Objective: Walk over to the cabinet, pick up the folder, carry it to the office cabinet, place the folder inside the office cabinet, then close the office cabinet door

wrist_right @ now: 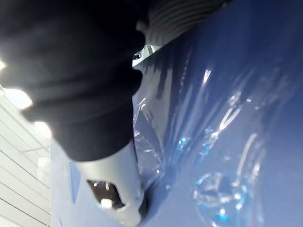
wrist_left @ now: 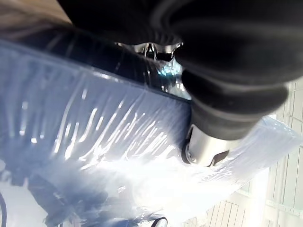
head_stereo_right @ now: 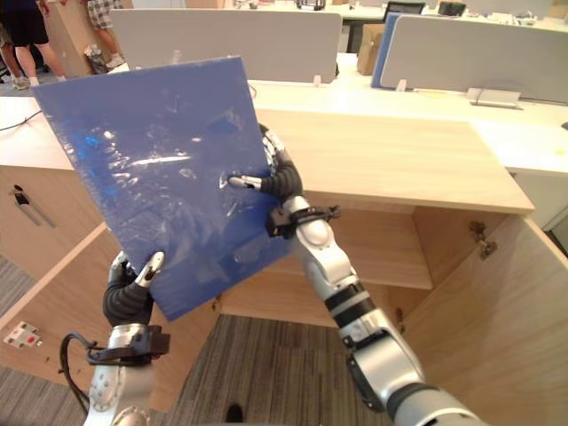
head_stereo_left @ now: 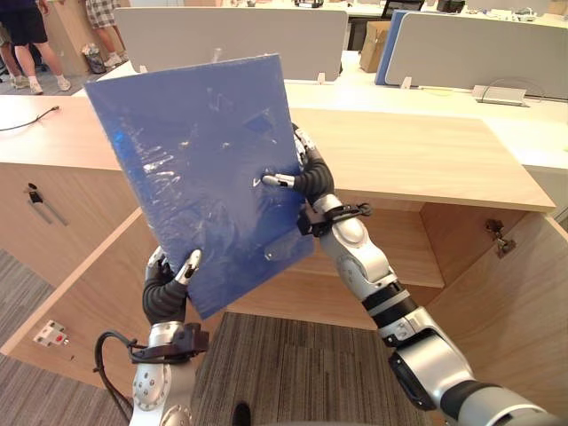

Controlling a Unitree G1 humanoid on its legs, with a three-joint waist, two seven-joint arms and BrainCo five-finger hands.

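A large blue folder in shiny plastic wrap is held up in front of the open wooden office cabinet, tilted with its top toward the left. My left hand grips its lower corner, thumb over the front face. My right hand is open around its right edge, thumb pressed on the blue face and fingers behind it. The folder's wrapped surface also fills the left wrist view, beside my left thumb.
The cabinet's two doors stand swung open, one at the left and one at the right, with a shelf inside. Grey desk dividers stand behind. People's legs show at the far left.
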